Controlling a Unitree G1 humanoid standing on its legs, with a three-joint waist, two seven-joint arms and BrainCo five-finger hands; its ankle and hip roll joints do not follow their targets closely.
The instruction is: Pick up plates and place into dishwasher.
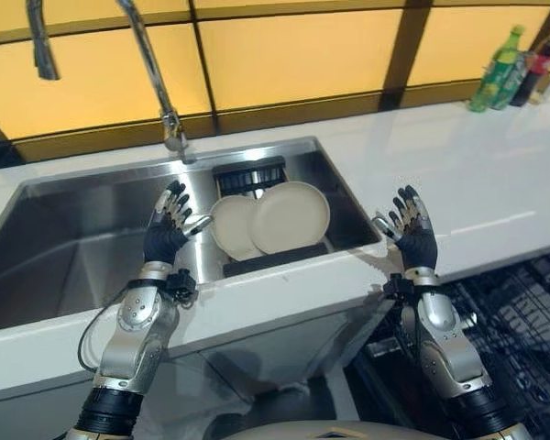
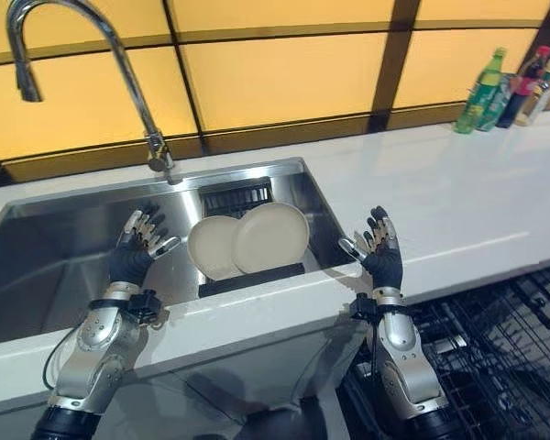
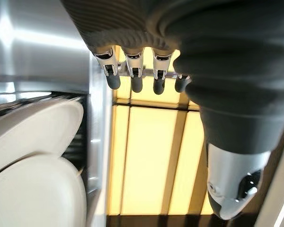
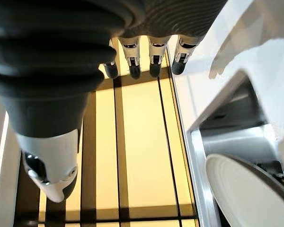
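Two cream plates lean on edge in a dark rack in the steel sink (image 1: 73, 247): a larger one (image 1: 291, 216) in front and a smaller one (image 1: 231, 227) overlapping behind its left side. My left hand (image 1: 168, 229) hovers open over the sink, just left of the smaller plate and holding nothing. My right hand (image 1: 412, 231) is raised open above the white counter's front edge, right of the sink, also without anything in it. Both plates (image 3: 33, 156) appear beside the left hand's fingers (image 3: 135, 71) in the left wrist view. One plate (image 4: 241, 194) appears in the right wrist view.
A tall curved faucet (image 1: 156, 73) rises behind the sink. The white counter (image 1: 477, 174) runs to the right, with several bottles (image 1: 518, 69) at its far right corner. The open dishwasher's dark wire rack (image 1: 522, 321) sits low at the right, below the counter.
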